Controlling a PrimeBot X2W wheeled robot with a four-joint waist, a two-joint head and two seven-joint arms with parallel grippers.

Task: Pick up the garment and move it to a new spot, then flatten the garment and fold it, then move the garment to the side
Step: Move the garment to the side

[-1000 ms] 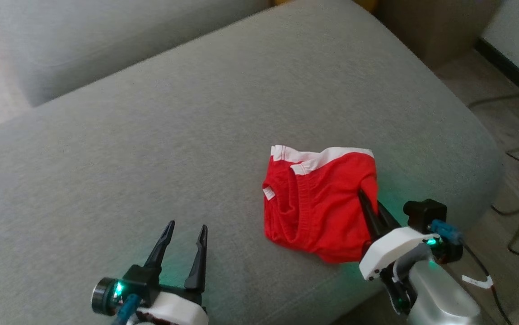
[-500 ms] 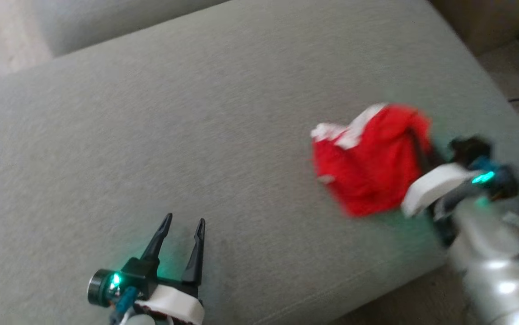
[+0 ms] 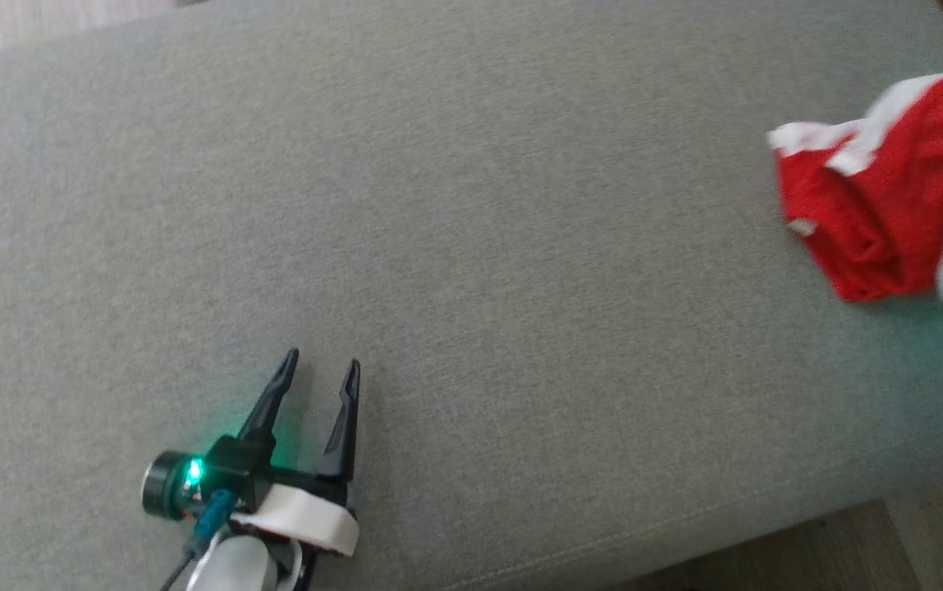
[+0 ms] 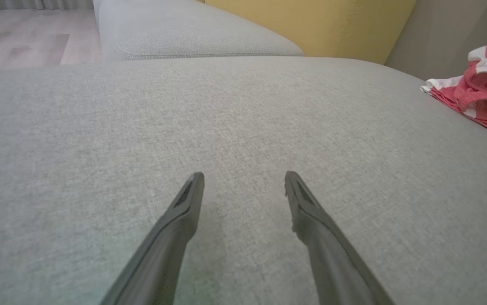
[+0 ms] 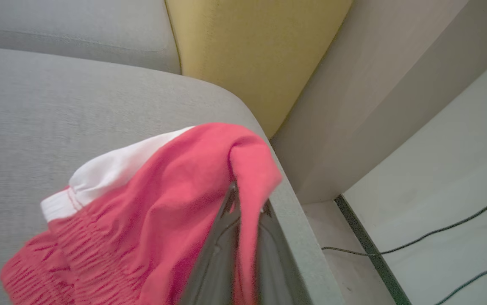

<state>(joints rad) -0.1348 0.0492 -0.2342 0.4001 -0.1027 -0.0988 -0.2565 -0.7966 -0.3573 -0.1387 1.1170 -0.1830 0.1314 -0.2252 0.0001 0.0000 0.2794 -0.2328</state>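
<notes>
Stretching grey, the sofa cushion (image 3: 438, 205) bears the red garment (image 3: 873, 205) at its right edge, pinched in the clenched right hand (image 5: 247, 199). The left hand (image 3: 322, 359) hovers released; a yellow cushion (image 5: 247, 51) stands behind.

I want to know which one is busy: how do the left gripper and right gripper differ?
The left gripper is open; the right gripper is shut. The left holds nothing; the right pinches the garment. The left is over bare sofa; the right is by its corner. Both have two dark fingers.
</notes>
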